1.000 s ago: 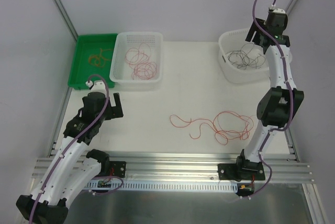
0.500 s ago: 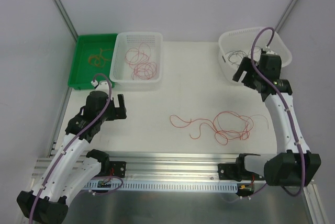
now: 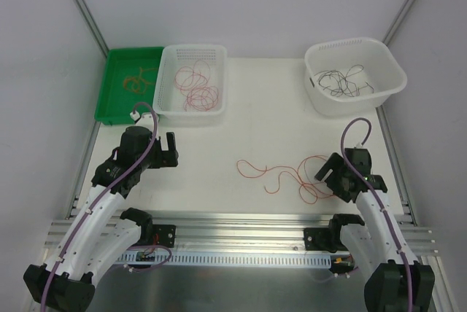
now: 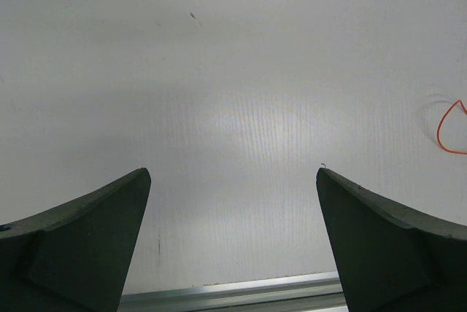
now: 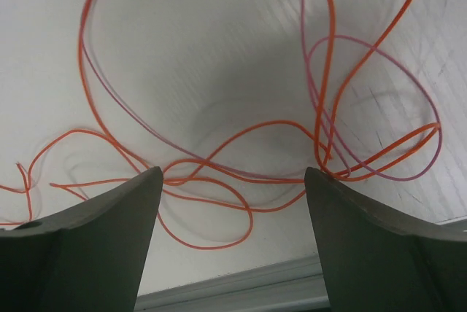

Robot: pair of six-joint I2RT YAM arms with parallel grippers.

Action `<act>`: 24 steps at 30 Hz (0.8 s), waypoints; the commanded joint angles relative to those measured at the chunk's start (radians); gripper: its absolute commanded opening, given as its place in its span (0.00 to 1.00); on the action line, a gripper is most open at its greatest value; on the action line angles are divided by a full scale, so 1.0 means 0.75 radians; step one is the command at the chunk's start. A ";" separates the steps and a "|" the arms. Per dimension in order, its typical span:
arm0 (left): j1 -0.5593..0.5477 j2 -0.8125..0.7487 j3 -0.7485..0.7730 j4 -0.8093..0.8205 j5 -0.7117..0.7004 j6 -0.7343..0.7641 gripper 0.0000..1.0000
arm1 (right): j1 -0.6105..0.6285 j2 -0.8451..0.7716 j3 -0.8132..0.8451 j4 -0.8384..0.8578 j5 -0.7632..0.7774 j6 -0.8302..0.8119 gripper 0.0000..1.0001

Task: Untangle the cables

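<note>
Right wrist view: right gripper (image 5: pixel 233 173) jaws wide apart, empty. Red cables (image 5: pixel 325 153) loop mid-frame, just beyond its fingertips. Left gripper (image 4: pixel 233 173) apart too; one loop at right edge.

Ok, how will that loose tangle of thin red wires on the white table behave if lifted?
The thin red wires lie in overlapping loops, so they will probably flop and drag each other along. Hair-thin, they look light and might slip between the open fingers of the right gripper.
</note>
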 commanded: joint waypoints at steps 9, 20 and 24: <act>0.015 0.004 0.006 0.039 0.022 0.016 0.99 | 0.049 0.211 -0.070 0.276 0.022 0.098 0.61; 0.015 0.006 0.006 0.039 0.026 0.020 0.99 | 0.648 0.593 0.128 0.430 0.159 0.171 0.06; 0.015 0.004 0.004 0.039 0.026 0.018 0.99 | 1.009 0.812 0.336 0.436 0.191 0.155 0.01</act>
